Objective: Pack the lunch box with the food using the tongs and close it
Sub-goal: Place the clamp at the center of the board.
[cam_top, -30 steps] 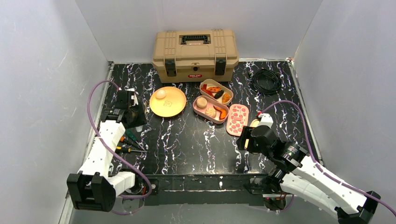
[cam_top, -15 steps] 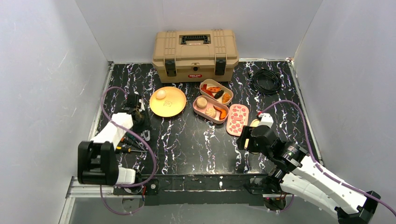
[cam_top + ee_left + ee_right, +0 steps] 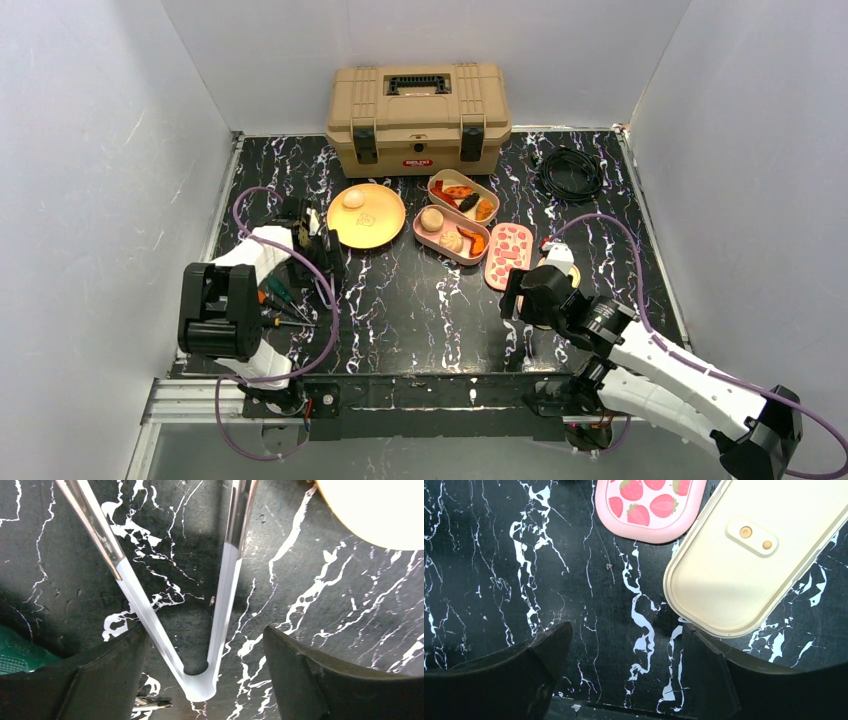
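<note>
Only the left wrist view shows the tongs (image 3: 226,605) lying splayed wide, empty, between the left gripper's (image 3: 202,635) parted fingers (image 3: 90,685). Overhead, food (image 3: 431,219) sits in the lunch box trays (image 3: 418,230), and the toolbox's (image 3: 418,105) red label (image 3: 417,162) is unreadable.

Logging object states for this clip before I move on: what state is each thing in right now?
toolbox: closed.
lunch box: uncovered, both trays holding food.
strawberry lid: off, flat on the table.
cream lid: off, flat beside it.
tongs: spread, lying loose on the table.
left gripper: jaws open either side of them.
right gripper: jaws open, empty.
egg: on the plate, unpacked.
cable: coiled.
</note>
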`<state>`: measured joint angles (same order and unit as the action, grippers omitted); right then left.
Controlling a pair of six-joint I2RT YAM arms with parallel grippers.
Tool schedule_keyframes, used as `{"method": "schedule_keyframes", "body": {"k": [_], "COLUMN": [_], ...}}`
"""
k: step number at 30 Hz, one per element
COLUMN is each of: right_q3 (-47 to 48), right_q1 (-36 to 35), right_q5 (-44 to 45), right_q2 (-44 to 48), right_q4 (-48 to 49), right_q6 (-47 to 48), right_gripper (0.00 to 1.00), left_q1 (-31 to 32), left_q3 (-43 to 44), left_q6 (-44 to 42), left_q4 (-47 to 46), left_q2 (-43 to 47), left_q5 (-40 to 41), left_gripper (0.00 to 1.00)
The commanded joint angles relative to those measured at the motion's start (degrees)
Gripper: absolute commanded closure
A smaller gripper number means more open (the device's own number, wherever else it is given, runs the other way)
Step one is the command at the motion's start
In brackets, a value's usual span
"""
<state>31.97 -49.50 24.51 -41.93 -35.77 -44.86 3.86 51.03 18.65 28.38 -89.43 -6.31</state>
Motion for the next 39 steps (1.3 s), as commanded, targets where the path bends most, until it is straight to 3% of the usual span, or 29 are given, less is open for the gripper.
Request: {"method": "schedule_keyframes", "body": {"k": [1, 6, 11, 14, 18, 24, 28, 33, 39], "right_q3": [0.26, 2.35, 4.50, 5.79, 9.19, 10.92, 10.94, 12.98, 19.02], "right_q1": [0.54, 3.95, 13.26, 19.19, 25.60, 27.44, 27.43, 28.38, 30.95], "right_q5": [4.55, 4.95, -2.33, -9.15, -13.75, -14.28, -13.96, -13.83, -18.25], "right_q2": [-1.13, -4.85, -10.70, -13.71, -18.37, -24.61, -26.05, -30.46, -37.94], "right_q4": [2.71, 2.67, 5.82, 9.31, 8.87, 7.89, 9.44, 13.08, 17.36], "right_q6": [-2.68, -1.63, 5.08, 9.42, 12.85, 13.88, 13.44, 15.19, 20.17], "right_gripper": [0.10, 0.10, 0.18, 0.24, 0.32, 0.38, 0.38, 0.39, 0.42], "left_q1": [-0.23, -0.24, 0.53, 3.15, 11.62, 15.60, 15.65, 15.52, 15.87], "left_q3": [-0.70, -1.57, 0.20, 5.47, 12.00, 20.06, 17.84, 15.52, 13.40], "left_q6": [0.02, -1.12, -4.89, -5.79, -6.04, -4.84, -2.99, -3.12, 1.61], "left_q4": [0.21, -0.47, -0.87, 0.51, -0.43, -5.77, -13.58, -12.31, -15.24], "left_q2": [4.03, 14.67, 23.35, 21.97, 16.84, 6.14, 5.21, 8.93, 7.90], "left_q5": [-0.50, 3.11, 2.81, -2.04, -4.95, -10.03, -12.42, -12.66, -20.30], "left_gripper": [0.11, 0.02, 0.02, 0.03, 0.03, 0.03, 0.04, 0.03, 0.03]}}
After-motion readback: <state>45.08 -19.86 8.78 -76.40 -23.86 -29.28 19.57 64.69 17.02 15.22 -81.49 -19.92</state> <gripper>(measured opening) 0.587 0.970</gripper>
